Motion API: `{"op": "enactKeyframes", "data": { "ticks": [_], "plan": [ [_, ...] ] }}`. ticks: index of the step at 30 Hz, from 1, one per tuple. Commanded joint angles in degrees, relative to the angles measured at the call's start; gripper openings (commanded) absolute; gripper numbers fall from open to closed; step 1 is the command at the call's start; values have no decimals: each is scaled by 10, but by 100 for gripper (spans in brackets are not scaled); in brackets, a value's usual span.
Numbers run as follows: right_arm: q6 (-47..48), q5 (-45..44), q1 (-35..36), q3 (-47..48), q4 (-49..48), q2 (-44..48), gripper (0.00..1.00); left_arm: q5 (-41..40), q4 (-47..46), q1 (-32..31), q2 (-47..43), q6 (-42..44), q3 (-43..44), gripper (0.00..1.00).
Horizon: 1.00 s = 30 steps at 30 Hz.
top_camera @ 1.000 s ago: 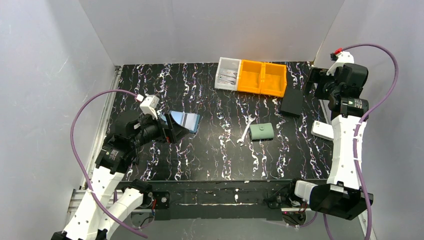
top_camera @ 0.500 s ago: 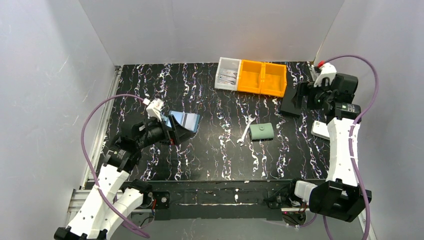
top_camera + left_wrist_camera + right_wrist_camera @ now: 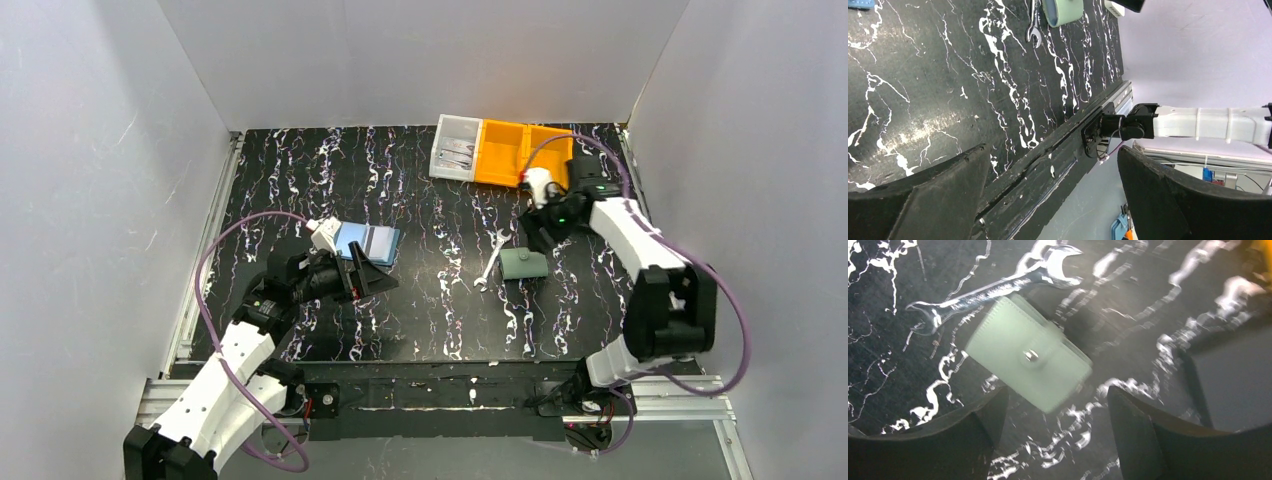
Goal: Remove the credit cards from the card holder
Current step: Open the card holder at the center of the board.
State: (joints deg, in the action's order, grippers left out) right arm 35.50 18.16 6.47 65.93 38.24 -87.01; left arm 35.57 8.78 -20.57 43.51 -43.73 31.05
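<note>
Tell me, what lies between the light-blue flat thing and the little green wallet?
A silver wrench, right beside the wallet; otherwise bare tabletop up to the light-blue rectangle. The top view shows it.

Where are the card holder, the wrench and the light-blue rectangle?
card holder [image 3: 1031, 358], right wrist view, on the snap tab at its middle.
wrench [image 3: 993, 289], right wrist view, on the middle of the shaft.
light-blue rectangle [image 3: 352, 237], top external view, on the blue part left of its dark stripe.

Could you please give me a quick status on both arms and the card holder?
Left gripper open, empty, off to the side. Right gripper open over the card holder, jaws not on it. Holder snapped shut. Wrench right beside it.
</note>
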Motion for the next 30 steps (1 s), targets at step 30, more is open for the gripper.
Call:
{"op": "enactKeyframes", "data": {
  "ticks": [30],
  "plan": [
    [-157,-149,124,-45,-78,-88,37,-33,-64,-69,19,-30,-46,98]
  ]
}}
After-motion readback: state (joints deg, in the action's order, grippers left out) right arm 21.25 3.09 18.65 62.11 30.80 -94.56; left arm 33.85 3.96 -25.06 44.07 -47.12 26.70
